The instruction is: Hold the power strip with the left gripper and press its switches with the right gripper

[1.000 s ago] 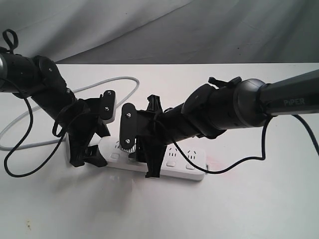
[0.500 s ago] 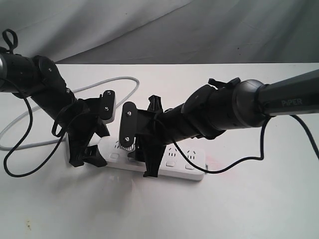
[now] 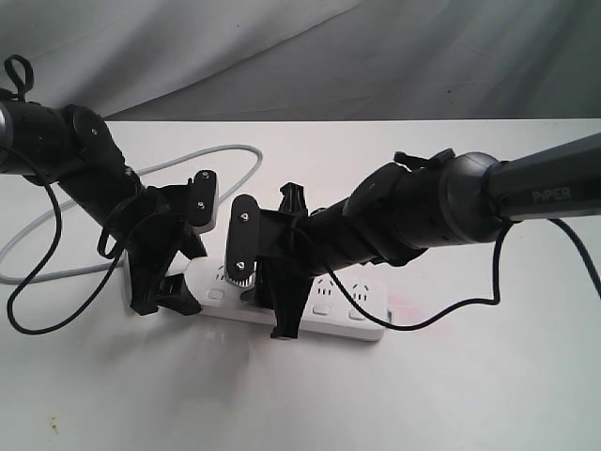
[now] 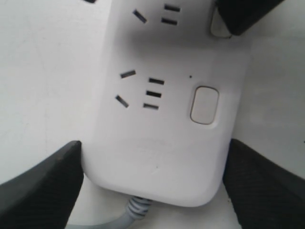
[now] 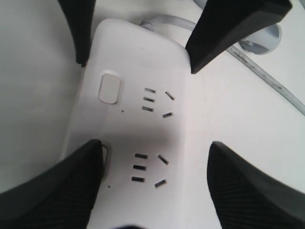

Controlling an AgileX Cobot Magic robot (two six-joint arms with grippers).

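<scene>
Two tools point(image 3: 165, 293) point(image 3: 265, 303), one power strip point(image 3: 331, 307)

It looks like a robot lab bench: a plain white tabletop point(image 3: 488, 395) lies under the right gripper point(image 3: 263, 308), and a creased grey cloth backdrop point(image 3: 376, 56) hangs behind it.

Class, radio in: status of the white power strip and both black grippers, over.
Black left gripper clamps white plastic power strip at cord end. Black right gripper open, one fingertip on second white switch from cord. Grey cord loops behind, not obstructing.
</scene>
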